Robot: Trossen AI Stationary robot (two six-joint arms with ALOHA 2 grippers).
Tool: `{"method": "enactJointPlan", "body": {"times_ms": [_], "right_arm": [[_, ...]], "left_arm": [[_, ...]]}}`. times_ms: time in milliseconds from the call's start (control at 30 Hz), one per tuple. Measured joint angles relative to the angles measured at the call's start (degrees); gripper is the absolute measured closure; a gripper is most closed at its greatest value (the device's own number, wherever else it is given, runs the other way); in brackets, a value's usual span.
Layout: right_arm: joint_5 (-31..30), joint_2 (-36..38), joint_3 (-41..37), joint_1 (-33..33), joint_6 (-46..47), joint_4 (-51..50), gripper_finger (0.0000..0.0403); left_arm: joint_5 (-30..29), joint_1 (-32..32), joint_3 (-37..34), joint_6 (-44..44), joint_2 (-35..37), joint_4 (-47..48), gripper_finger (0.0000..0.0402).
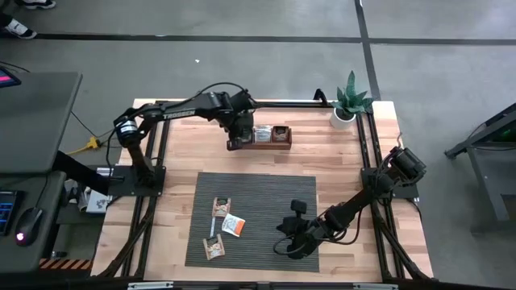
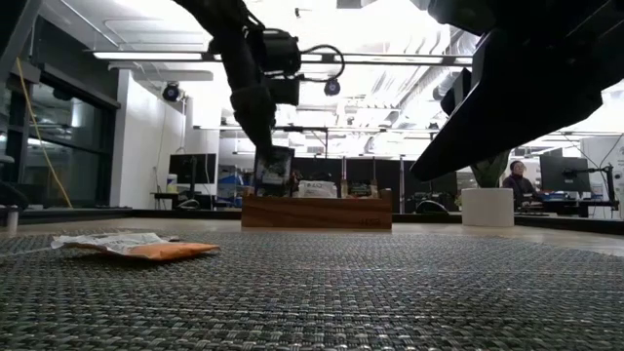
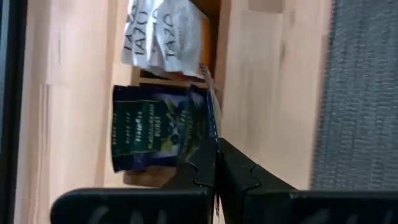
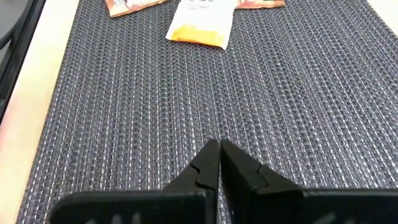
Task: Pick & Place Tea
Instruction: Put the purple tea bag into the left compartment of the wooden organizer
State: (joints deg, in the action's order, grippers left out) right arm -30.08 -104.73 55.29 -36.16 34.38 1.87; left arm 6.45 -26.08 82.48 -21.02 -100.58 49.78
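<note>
A wooden box [image 1: 274, 138] stands at the table's far middle, with white sachets [image 3: 165, 37] in it. My left gripper [image 1: 235, 142] is over the box's left end, shut on a dark green-black tea sachet [image 3: 158, 127]. Three more tea sachets [image 1: 221, 207], [image 1: 233, 225], [image 1: 214, 248] lie flat on the grey woven mat [image 1: 266, 197]. My right gripper [image 4: 219, 148] is shut and empty. It sits low over the mat's near right part, to the right of those sachets. My left gripper pinches the dark sachet by one side edge [image 3: 211, 134] between its two fingers. The fingers slant down from above. The sachet hangs upright below them [image 2: 274, 174], its lower edge at the top of the box's left end. Whether it touches the box, I cannot tell.
A potted plant [image 1: 349, 105] stands at the far right corner. In the low view an orange sachet [image 2: 146, 249] lies on the mat, left of the box [image 2: 317, 210]. Dark frame rails run along the table's left and right sides.
</note>
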Motion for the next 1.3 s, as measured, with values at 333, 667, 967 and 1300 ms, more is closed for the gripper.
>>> {"method": "enactJointPlan", "body": {"times_ms": [333,667,967,1300], "right_arm": [[-1.0,0.0,0.0,0.0,-0.3,-0.5,0.0392],[-1.2,0.0,0.0,0.0,-0.3,-1.0,0.0392],[-1.2,0.0,0.0,0.0,0.1,-1.2,0.0392],[-1.2,0.0,0.0,0.0,0.1,-1.2,0.0392]], "left_arm": [[-1.6,-2.9,0.0,-0.6,-2.4,-2.9,0.0401],[-0.7,-2.8,0.0,-0.7,-3.4,-2.9,0.0401],[0.5,-2.8,-0.1,1.1,-5.0,-2.3,0.0401],[0.5,-2.8,0.0,1.4,-4.9,-3.0,0.0397]]}}
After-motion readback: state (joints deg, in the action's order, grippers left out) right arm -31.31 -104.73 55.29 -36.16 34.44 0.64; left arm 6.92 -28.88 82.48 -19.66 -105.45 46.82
